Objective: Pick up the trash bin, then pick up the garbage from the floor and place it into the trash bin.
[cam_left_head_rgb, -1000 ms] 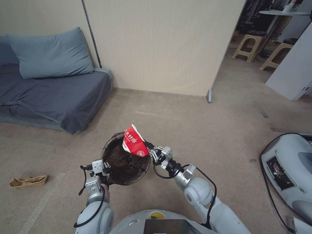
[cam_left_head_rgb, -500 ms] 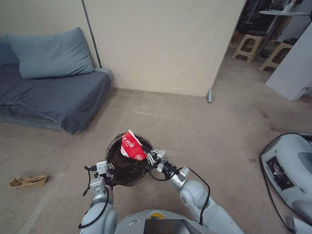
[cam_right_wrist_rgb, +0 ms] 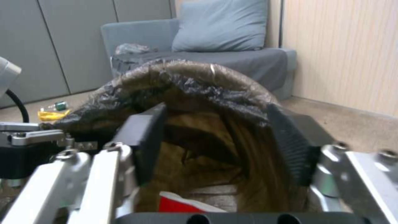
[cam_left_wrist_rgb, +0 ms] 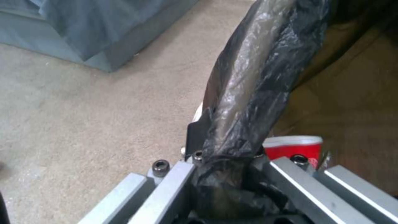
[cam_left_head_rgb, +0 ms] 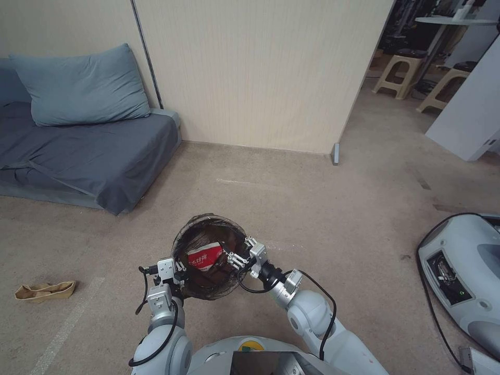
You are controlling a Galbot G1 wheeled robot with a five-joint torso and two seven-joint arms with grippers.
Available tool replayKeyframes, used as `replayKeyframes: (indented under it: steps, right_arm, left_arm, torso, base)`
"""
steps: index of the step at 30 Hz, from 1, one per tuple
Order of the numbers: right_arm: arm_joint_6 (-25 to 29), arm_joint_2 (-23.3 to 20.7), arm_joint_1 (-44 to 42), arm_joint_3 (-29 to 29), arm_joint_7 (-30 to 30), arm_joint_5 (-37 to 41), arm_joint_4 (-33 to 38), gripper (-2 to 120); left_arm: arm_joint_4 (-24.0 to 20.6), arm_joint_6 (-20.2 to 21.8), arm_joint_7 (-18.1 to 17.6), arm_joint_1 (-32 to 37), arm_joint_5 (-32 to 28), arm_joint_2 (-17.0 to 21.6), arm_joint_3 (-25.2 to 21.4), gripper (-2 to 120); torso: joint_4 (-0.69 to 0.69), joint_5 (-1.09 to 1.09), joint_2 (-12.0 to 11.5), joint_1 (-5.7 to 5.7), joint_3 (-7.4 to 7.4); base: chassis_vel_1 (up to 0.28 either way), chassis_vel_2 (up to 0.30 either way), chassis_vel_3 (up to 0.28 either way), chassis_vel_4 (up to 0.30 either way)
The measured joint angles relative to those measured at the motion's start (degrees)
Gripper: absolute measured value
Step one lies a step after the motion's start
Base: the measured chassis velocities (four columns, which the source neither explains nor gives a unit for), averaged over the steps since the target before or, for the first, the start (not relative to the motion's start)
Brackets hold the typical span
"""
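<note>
In front of the robot, at about 6 o'clock in the head view, the left hand (cam_left_head_rgb: 174,271) holds the trash bin (cam_left_head_rgb: 208,229) up off the floor. Its fingers are pinched tight on the rim, with the dark bag squeezed between them. The bin's open top faces up.

The red wrapper (cam_left_head_rgb: 204,257) lies down inside the bin, on the dark bag. The right hand (cam_left_head_rgb: 233,259) hangs over the bin's rim at about 3 o'clock of the bin. Its fingers (cam_right_wrist_rgb: 145,137) are spread wide apart and hold nothing. The wrapper sits below them, not touching.

So I think this step is the drop, and the drop looks done for this one piece.

More garbage waits on the floor. A tan paper piece (cam_left_head_rgb: 44,290) lies far off at about 9 o'clock, near the gray sofa (cam_left_head_rgb: 94,146). In the right wrist view, a yellow wrapper (cam_right_wrist_rgb: 52,115) and a small green bottle (cam_right_wrist_rgb: 58,106) lie together on the floor past the bin.

The next move, I think, needs the right hand to lift clear of the rim without snagging the bag. The left hand should keep the bin level so nothing tips out.
</note>
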Motion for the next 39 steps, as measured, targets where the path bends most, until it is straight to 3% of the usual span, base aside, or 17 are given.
replayKeyframes:
  steps: [2, 9, 11, 16, 19, 23, 29, 31, 39]
  right_arm:
    - [0.0, 0.0, -0.3, 0.0, 0.2, -0.4, 0.7, 75]
    - [0.4, -0.3, -1.6, 0.8, 1.4, -1.2, 4.2, 93]
    - [0.7, 0.2, -3.1, 2.6, 4.1, -2.1, 8.4, 100]
    - [0.0, 2.9, -7.2, 7.8, 8.7, -4.3, 14.6, 100]
    - [-0.7, 6.8, -13.1, 13.5, 14.7, -7.8, 19.0, 100]
    - [-1.6, 10.6, -18.2, 16.7, 19.6, -9.5, 21.2, 100]
    - [-2.0, 16.1, -23.0, 18.2, 21.4, -11.1, 23.4, 100]
    - [0.4, 19.6, -24.7, 19.3, 21.1, -13.4, 23.3, 100]
    - [1.4, 20.4, -25.4, 19.6, 21.0, -14.4, 23.0, 100]
  left_arm:
    - [0.1, 0.0, 0.0, -0.1, 0.0, 0.1, -0.1, 0]
    - [0.7, 0.1, 0.0, -0.4, 0.1, 0.3, -0.8, 0]
    - [0.9, 0.2, 0.2, -0.5, 1.1, 0.9, -1.3, 0]
    - [0.7, 0.0, 1.2, -0.1, 3.7, 1.9, -2.6, 0]
    - [-0.5, -0.3, 2.2, 0.3, 5.1, 2.7, -3.7, 0]
    - [-1.1, -0.8, 3.0, 0.0, 5.6, 3.6, -4.3, 0]
    - [-2.0, -0.8, 3.1, -0.5, 4.8, 4.8, -4.8, 0]
    - [-2.7, -0.7, 3.1, -1.2, 4.0, 5.6, -5.0, 0]
    - [-2.9, -0.6, 3.1, -1.3, 3.7, 5.8, -5.3, 0]
  torso:
    - [0.00, 0.00, 0.0, 0.00, 0.00]
    - [0.00, 0.00, 0.0, 0.00, 0.00]
    - [0.01, 0.00, 0.0, 0.00, 0.00]
    - [0.01, -0.01, 0.0, 0.00, 0.00]
    - [0.00, 0.00, 0.0, 0.00, 0.00]
    - [0.00, -0.01, 0.0, 0.00, 0.00]
    - [-0.01, -0.02, 0.0, 0.00, 0.00]
    - [0.01, -0.02, 0.0, 0.00, 0.00]
    - [-0.01, -0.02, 0.0, 0.00, 0.00]
  base:
    - [0.000, 0.000, 0.000, 0.000]
    - [0.000, 0.000, 0.000, 0.000]
    - [0.000, 0.000, 0.000, 0.000]
    - [0.000, 0.000, 0.000, 0.000]
    - [0.000, 0.000, 0.000, 0.000]
    - [0.000, 0.000, 0.000, 0.000]
    - [0.000, 0.000, 0.000, 0.000]
    - [0.000, 0.000, 0.000, 0.000]
    - [0.000, 0.000, 0.000, 0.000]
